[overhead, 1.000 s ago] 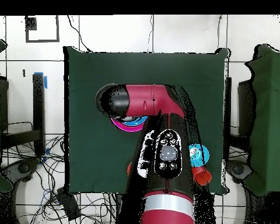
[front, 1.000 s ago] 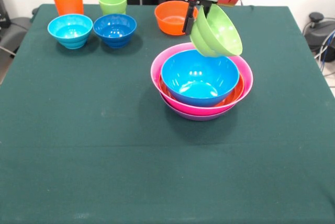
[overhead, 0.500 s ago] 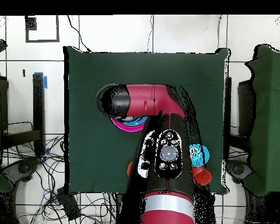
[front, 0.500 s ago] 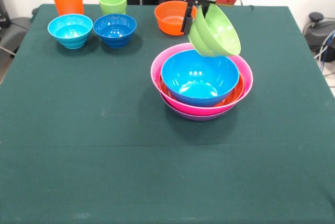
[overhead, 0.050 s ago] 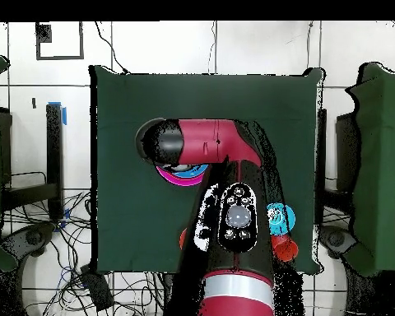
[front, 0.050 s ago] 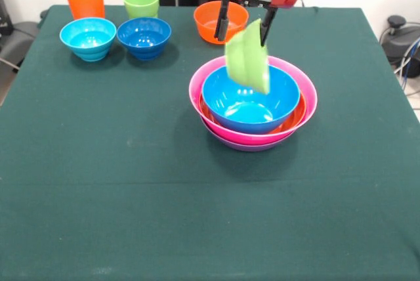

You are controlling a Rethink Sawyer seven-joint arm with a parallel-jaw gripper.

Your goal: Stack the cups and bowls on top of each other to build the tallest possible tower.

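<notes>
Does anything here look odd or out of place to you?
Yes: the green bowl is on edge, nearly vertical and blurred, just under the open gripper. It seems to be dropping sideways toward the blue bowl on the tower. Everything else sits upright.

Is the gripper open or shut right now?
Open: the gripper has its two fingers spread wide, with the small green bowl tipped on edge, blurred, above the blue bowl.

Tower (overhead, 0.050 s ago: 180, 174) mostly hidden under the arm (overhead, 0.050 s ago: 205, 144) overhead

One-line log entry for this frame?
gripper: open | small lime green bowl: released, tilted, dropping | target: blue bowl atop tower
</notes>
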